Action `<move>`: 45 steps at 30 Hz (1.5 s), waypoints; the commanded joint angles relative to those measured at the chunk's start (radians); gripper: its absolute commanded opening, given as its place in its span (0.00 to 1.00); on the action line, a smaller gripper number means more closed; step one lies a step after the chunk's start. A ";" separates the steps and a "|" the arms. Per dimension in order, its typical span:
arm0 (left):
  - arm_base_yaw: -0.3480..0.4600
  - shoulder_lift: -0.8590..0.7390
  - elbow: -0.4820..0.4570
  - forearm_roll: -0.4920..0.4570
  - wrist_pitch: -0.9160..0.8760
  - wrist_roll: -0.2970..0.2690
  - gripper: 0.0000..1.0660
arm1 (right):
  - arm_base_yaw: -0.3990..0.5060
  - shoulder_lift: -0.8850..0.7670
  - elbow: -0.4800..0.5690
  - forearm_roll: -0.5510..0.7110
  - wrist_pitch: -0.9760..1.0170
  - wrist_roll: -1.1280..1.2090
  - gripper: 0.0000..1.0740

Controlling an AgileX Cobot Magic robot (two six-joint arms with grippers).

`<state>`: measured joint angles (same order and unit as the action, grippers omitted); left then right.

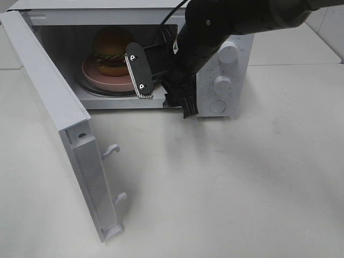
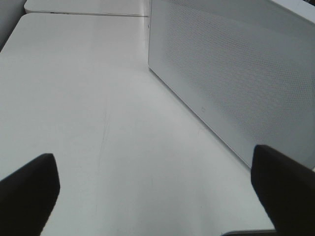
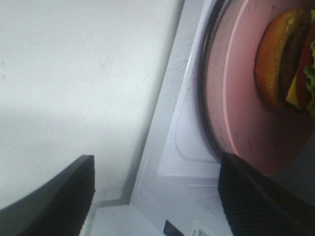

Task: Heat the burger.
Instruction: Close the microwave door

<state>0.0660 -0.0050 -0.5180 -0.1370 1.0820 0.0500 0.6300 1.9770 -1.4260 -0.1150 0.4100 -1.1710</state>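
The burger (image 1: 110, 49), a golden bun with lettuce and a dark patty, sits on a pink plate (image 1: 98, 75) inside the open microwave (image 1: 236, 80). My right gripper (image 1: 159, 86) is at the oven's mouth, just right of the plate, open with nothing between its fingers. In the right wrist view the burger (image 3: 283, 64) lies on the plate (image 3: 241, 103) on the glass turntable, beyond the open right gripper (image 3: 157, 194). One finger overlaps the plate's rim there. My left gripper (image 2: 155, 196) is open above bare table, beside the microwave's open door.
The microwave door (image 1: 54, 107) stands swung out to the left, its latch hooks (image 1: 110, 151) pointing toward the table's middle. Two round knobs (image 1: 221, 83) and a round button line the oven's right panel. The right arm (image 1: 226, 27) reaches in from the upper right.
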 commanded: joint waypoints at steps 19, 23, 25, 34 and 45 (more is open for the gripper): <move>-0.003 -0.017 0.001 -0.004 -0.011 -0.002 0.92 | 0.001 -0.442 0.421 -0.004 0.009 0.464 0.64; -0.003 -0.017 0.001 -0.004 -0.011 -0.002 0.92 | 0.001 -0.551 0.506 -0.008 0.058 0.687 0.64; -0.003 -0.017 0.001 -0.004 -0.011 -0.002 0.92 | 0.001 -0.569 0.519 -0.008 0.077 0.724 0.64; -0.003 -0.017 0.001 -0.004 -0.011 -0.002 0.92 | 0.001 -0.758 0.633 -0.008 0.315 1.066 0.64; -0.003 -0.017 0.001 -0.004 -0.011 -0.002 0.92 | 0.001 -0.941 0.650 -0.004 0.608 1.159 0.64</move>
<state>0.0660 -0.0050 -0.5180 -0.1370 1.0820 0.0500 0.6300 1.0470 -0.7820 -0.1150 0.9970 -0.0210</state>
